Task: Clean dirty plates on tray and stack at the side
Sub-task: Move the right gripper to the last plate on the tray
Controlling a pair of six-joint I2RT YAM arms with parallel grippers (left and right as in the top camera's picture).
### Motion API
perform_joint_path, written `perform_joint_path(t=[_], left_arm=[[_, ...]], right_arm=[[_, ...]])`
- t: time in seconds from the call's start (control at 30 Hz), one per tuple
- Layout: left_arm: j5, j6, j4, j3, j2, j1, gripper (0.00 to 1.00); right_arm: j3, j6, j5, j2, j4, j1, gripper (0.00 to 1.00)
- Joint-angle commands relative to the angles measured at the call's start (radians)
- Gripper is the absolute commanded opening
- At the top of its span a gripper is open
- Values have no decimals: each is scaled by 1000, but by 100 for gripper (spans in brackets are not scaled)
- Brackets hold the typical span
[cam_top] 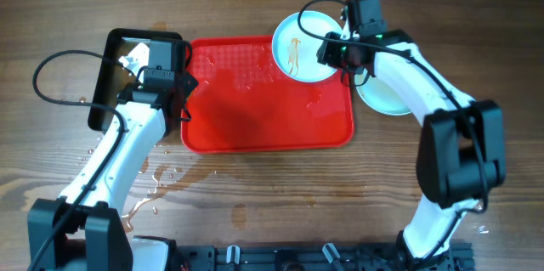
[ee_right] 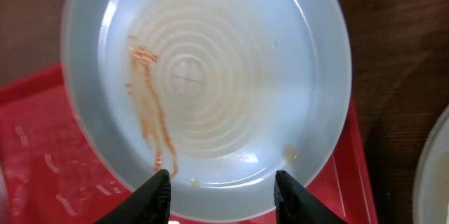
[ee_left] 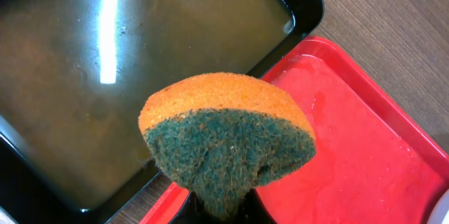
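Observation:
A plate [cam_top: 297, 46] with a thin brown smear lies on the far right corner of the red tray [cam_top: 255, 110]. In the right wrist view the plate [ee_right: 210, 76] fills the frame. My right gripper [ee_right: 221, 185] is open over the plate's near rim, a finger on each side; in the overhead view it [cam_top: 340, 50] sits at the plate's right edge. A second plate [cam_top: 387, 97] lies on the table right of the tray, partly under the right arm. My left gripper [ee_left: 224, 206] is shut on an orange and green sponge [ee_left: 224, 133], held over the tray's left rim [ee_left: 337, 147].
A black pan [cam_top: 110, 84] of murky water [ee_left: 105, 97] stands left of the tray. Water puddles [cam_top: 153, 186] lie on the wooden table near the left arm. The second plate's rim shows at the right edge of the right wrist view [ee_right: 438, 168].

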Motion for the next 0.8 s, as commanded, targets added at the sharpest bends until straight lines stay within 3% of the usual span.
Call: perform_joint_path(t=[0.0, 0.33, 0.77], left_arm=[[2, -13, 3, 8, 6, 4, 4], [13, -13, 3, 8, 6, 3, 4], [13, -12, 2, 8, 6, 3, 4]], right_arm=[[16, 74, 51, 48, 10, 18, 47], [16, 77, -60, 100, -92, 76, 47], [16, 10, -160, 100, -197, 277, 47]])
